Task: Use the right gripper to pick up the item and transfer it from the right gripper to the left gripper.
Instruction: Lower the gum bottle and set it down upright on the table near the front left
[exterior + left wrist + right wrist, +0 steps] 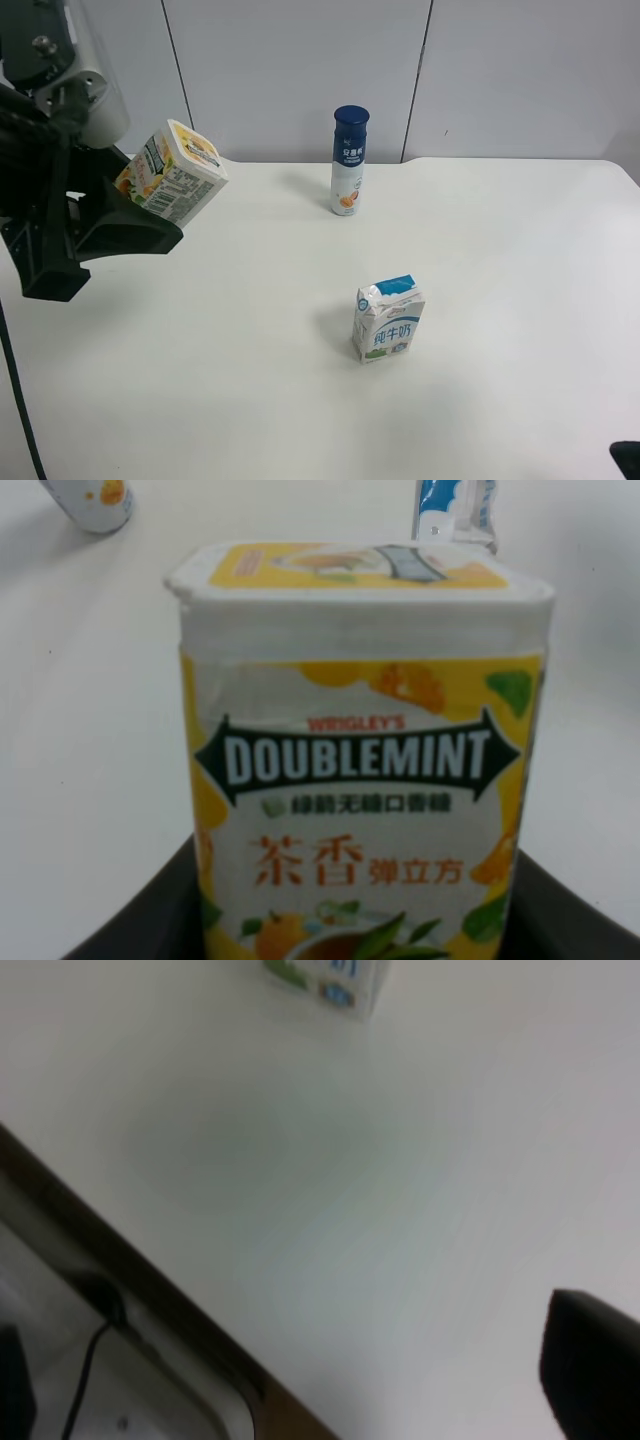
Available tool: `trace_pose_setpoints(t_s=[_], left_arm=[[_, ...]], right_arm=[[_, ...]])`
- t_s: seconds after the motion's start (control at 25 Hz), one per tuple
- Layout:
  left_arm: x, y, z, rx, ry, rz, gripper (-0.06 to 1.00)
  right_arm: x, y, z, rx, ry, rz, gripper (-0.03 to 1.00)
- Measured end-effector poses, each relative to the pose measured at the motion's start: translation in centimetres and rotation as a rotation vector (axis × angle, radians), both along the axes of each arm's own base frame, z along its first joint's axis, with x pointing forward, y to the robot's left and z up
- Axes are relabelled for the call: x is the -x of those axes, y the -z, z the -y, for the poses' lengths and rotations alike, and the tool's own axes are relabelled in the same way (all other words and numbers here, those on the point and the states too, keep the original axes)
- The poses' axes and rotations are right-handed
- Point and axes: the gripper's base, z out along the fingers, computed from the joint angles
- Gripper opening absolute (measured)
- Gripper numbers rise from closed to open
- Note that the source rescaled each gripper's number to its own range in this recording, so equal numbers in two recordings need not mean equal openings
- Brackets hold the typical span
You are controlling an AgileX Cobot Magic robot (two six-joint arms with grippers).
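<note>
1. Doublemint gum box (172,172), white with yellow-orange fruit print, hung tilted in the air at the upper left of the exterior high frame, clear of the white table (520,300).
2. The left gripper (135,215) pinched the box, its black jaws pressed against the box's lower part. The left wrist view showed the box (360,780) filling the frame, label toward the camera, with dark jaw parts on either side of its base.
3. The right gripper (592,1365) stood spread with nothing between its jaws. Two dark, blurred fingers showed in the right wrist view, one of them over bare tabletop.
4. A blue-and-white milk carton (389,322) stood upright on the table just right of the exterior frame's centre, well apart from the box.
5. A blue-capped bottle (349,160) stood upright at the upper middle of that frame, near the table's far edge.
</note>
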Motion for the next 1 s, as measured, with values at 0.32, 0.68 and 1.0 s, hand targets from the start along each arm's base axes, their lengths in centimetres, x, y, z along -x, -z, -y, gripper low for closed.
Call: trace_pose_setpoints(t_s=[0.32, 0.68, 1.0], left_arm=[[0.03, 0.02, -0.01, -0.002, 0.001, -0.003, 0.0], [0.03, 0.03, -0.01, -0.003, 0.001, -0.004, 0.0], [0.03, 0.03, -0.01, -0.003, 0.001, -0.004, 0.0]], right_arm=[[1.08, 0.01, 0.95, -0.121, 0.011, 0.133, 1.0], [1.06, 0.04, 0.96, -0.12, 0.013, 0.134, 1.0], [0.98, 0.04, 1.04, -0.118, 0.048, 0.135, 1.0]])
